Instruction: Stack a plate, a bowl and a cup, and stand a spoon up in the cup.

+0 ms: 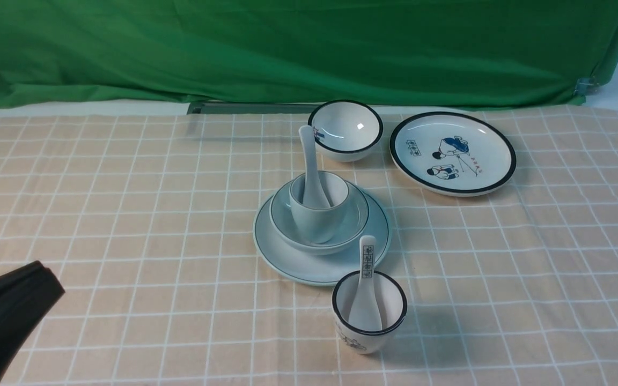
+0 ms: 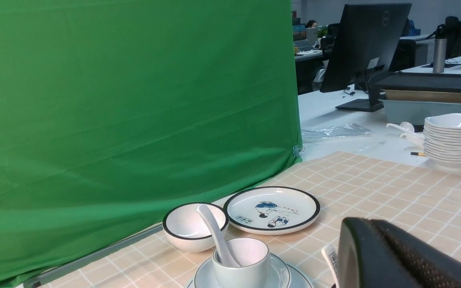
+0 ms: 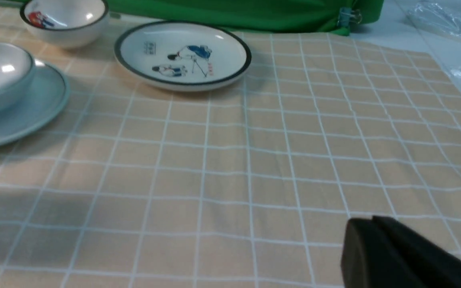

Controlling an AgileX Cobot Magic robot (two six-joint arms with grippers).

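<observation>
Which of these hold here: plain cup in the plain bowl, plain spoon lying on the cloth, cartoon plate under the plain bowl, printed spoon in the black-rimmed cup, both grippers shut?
1. The plain cup sits in the plain bowl. True.
2. The plain spoon lies on the cloth. False: it stands in the plain cup.
3. The cartoon plate is under the plain bowl. False: the plain plate is.
4. The printed spoon is in the black-rimmed cup. True.
5. Both grippers are shut. True.
</observation>
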